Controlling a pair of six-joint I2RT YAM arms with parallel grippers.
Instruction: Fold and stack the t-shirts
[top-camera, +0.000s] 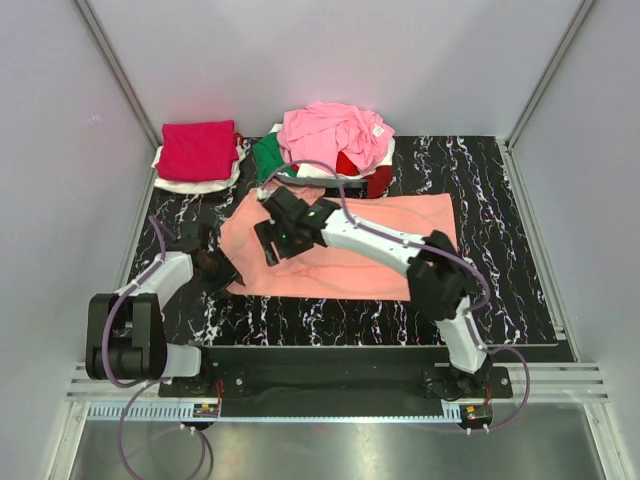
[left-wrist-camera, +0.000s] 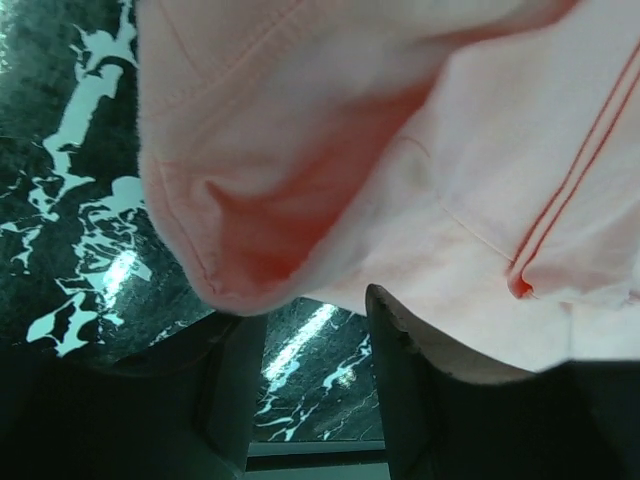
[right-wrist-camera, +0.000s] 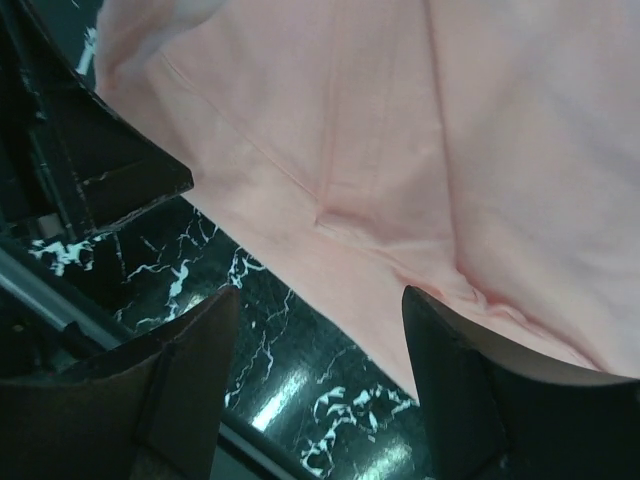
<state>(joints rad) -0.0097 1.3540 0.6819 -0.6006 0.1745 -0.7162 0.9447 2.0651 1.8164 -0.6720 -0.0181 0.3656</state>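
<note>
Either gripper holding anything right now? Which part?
Nothing held: left gripper stands open at the salmon-orange t-shirt edge and right gripper hangs open above the t-shirt; mat shows between their jaws.

No text, brand, number or sign can be read in any of the three views. A small pale tag (top-camera: 379, 130) is seen on the light pink t-shirt (top-camera: 335, 135) at the top of the far pile, but anything printed on it is too small to be made out.
</note>
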